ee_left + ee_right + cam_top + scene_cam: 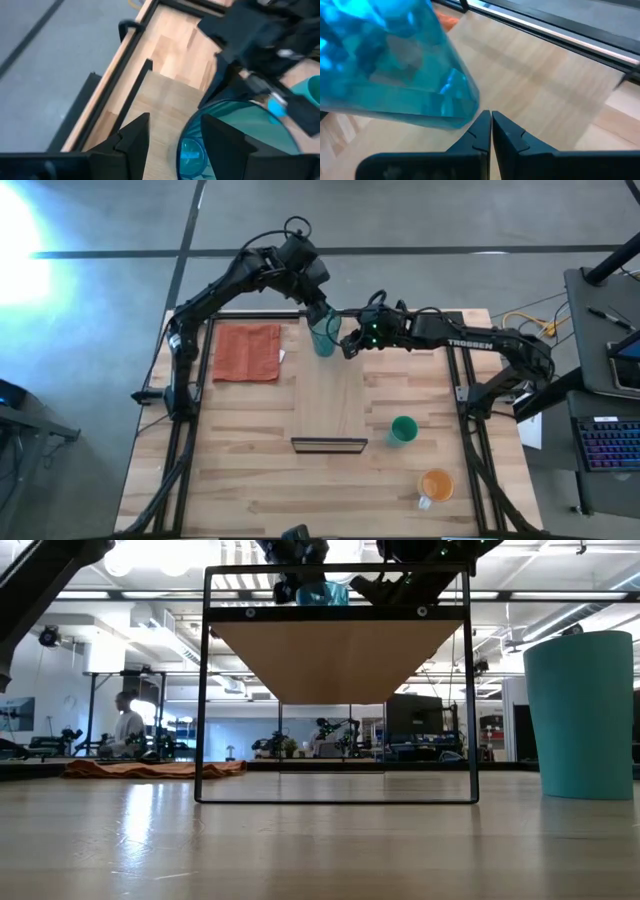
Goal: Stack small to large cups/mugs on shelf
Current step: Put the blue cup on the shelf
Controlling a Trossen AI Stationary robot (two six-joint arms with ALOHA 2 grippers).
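The teal tumbler (323, 337) stands upright on the far end of the light-wood shelf (335, 395), whose dark front edge (329, 444) faces the near side. My left gripper (321, 315) is open above the tumbler, one finger inside the rim (186, 131) and one outside. My right gripper (349, 346) is shut, its tips beside the tumbler's base (462, 117). The green cup (403, 430) stands on the table right of the shelf and looms large in the low view (585, 715). The orange mug (436, 483) stands near the front right. My left gripper straddles the tumbler's rim wall from above; bare wood shows between the outer finger (135, 137) and the wall. Whether the inner finger (220, 140) touches the inside I cannot tell. My right gripper's shut fingertips (482, 122) lie next to the tumbler's bottom edge, slanting down from the table's right. Whether they touch it I cannot tell.
An orange-red cloth (247, 352) lies flat at the table's far left. The shelf rests on a black wire frame (335, 690) raised above the table. Black rails (190, 380) run along the table's sides. Bare tabletop lies near the front left.
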